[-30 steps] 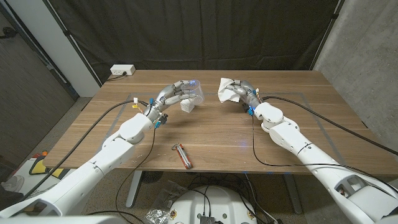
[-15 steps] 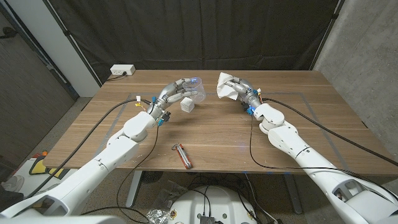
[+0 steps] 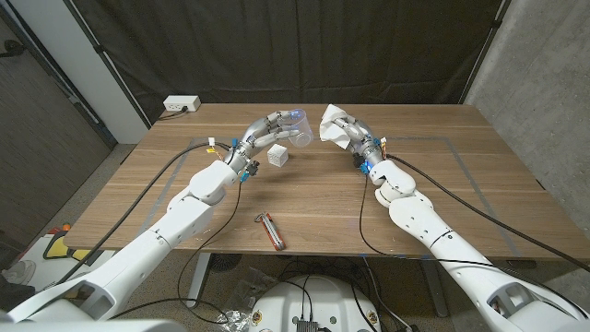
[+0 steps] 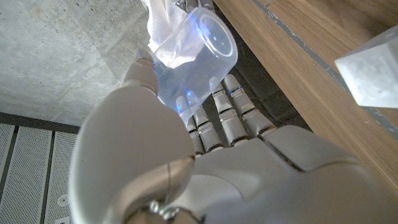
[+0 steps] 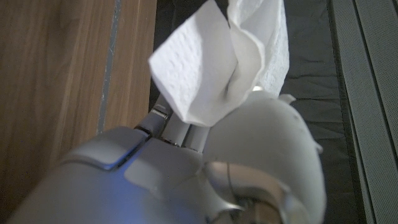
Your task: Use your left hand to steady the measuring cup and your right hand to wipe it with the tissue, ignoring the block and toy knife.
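Observation:
My left hand grips the clear plastic measuring cup and holds it lifted above the far middle of the table. In the left wrist view the measuring cup sits in my curled fingers, its round base facing the camera. My right hand holds the crumpled white tissue just right of the cup, a small gap apart. The tissue sticks up from my right hand in the right wrist view.
A small white block lies on the wooden table below the cup; the block also shows in the left wrist view. A toy knife lies near the front edge. A white power strip sits at the far left corner.
Both hands have risen and moved toward the far side and each other. The cup is higher, clear of the block. The tissue has come closer to the cup.

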